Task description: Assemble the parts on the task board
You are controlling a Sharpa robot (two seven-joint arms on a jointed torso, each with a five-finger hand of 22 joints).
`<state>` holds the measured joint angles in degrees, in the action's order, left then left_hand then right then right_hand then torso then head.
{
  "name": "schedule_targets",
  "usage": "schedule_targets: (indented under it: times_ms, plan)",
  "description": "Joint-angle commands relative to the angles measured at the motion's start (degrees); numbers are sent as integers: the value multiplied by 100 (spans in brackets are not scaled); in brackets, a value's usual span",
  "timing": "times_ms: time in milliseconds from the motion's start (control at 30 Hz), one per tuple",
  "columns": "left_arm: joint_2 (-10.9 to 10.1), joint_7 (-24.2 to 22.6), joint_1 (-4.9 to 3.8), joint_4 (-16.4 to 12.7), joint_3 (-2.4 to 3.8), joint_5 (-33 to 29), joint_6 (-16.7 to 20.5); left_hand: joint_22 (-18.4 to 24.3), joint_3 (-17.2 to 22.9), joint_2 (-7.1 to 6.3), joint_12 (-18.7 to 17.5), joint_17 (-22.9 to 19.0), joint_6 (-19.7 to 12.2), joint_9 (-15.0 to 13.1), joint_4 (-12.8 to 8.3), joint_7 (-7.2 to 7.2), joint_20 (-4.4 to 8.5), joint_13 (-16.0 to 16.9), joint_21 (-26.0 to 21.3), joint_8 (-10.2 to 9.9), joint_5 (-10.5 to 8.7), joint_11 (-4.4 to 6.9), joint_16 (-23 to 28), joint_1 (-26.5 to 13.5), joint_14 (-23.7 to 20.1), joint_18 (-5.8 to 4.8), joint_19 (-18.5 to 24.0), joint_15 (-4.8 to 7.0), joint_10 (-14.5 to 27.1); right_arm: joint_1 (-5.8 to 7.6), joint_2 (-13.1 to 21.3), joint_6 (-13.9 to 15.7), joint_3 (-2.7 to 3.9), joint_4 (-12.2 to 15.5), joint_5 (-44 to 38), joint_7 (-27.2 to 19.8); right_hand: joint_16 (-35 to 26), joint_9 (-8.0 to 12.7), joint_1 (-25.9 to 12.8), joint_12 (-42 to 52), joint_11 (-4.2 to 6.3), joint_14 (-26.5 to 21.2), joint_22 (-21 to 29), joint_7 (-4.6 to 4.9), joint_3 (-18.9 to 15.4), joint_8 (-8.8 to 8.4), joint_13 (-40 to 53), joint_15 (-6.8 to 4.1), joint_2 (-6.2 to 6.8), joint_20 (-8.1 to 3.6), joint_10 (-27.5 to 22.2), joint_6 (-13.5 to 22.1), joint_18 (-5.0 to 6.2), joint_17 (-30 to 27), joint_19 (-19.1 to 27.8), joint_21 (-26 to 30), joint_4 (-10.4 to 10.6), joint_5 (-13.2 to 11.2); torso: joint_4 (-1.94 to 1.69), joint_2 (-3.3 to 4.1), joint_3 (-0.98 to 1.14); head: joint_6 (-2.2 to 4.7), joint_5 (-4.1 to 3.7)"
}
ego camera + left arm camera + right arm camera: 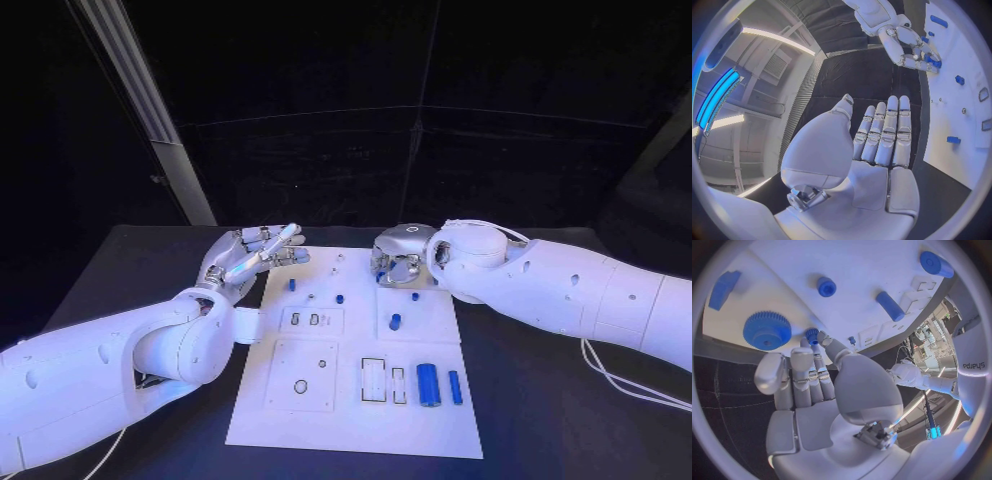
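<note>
On the near part of the white task board point(361, 420) lie two blue cylinders side by side — a thick one point(428, 385) and a thinner one point(456, 387) just to its right. Farther up the board, one blue peg point(395, 322) stands alone in the middle, and three small blue pegs point(340, 298) stand beyond it.

The left hand point(253, 255) is at the board's far left edge, fingers straight and close together, palm open, and it holds nothing; the board lies just beside its fingertips point(892, 102).

The right hand point(401, 258) is over the far part of the board. Its fingers point down at the plate — one fingertip point(820, 335) touches a small blue gear point(811, 335), beside a large blue gear point(767, 330). Whether it pinches the small gear, I cannot tell.
</note>
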<state>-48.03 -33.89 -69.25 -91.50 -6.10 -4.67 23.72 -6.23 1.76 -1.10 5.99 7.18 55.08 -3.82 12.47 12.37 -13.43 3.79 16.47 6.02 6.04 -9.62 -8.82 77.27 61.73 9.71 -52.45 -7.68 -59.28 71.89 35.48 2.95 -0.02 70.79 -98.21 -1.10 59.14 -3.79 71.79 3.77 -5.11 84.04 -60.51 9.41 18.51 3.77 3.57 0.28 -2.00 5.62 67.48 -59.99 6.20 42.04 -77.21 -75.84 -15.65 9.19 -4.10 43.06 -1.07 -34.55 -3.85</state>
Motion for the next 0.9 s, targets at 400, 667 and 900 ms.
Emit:
schedule_targets:
  times_ms: [400,667,900]
  plan:
    - [-24,10,-14,-11,5,39,-93,24,2,48,-56,-10,13,7,-65,44,-43,-10,-37,-46,-25,-33,46,19,-63,74,17,4,-6,6,15,-142,0,-12,-185,100,192,-7,3,-20,2,73,-86,-6,241,5,8,-42,-27,16,84,-79,-64,124,-14,-93,3,-65,-6,40,12,-3,-8]
    - [-36,24,-20,-17,5,39,-96,31,2,51,-68,-12,10,7,-81,45,-47,-10,-46,-55,-24,-36,61,31,-70,74,24,1,0,6,20,-12,0,-21,-195,138,278,-7,42,-19,-3,52,-144,-1,373,4,9,-38,-8,21,97,-91,-71,183,-14,-140,-9,-102,-3,45,8,12,-22]
    - [-55,28,-25,-30,5,39,-95,39,5,57,-78,-13,9,7,-97,45,-50,-10,-55,-63,-24,-38,74,45,-74,75,30,-2,4,6,80,746,3,133,-127,124,393,-22,102,4,26,33,-240,-16,529,36,25,-54,3,13,241,-202,-83,263,-29,-212,2,-260,-12,52,11,40,-20]
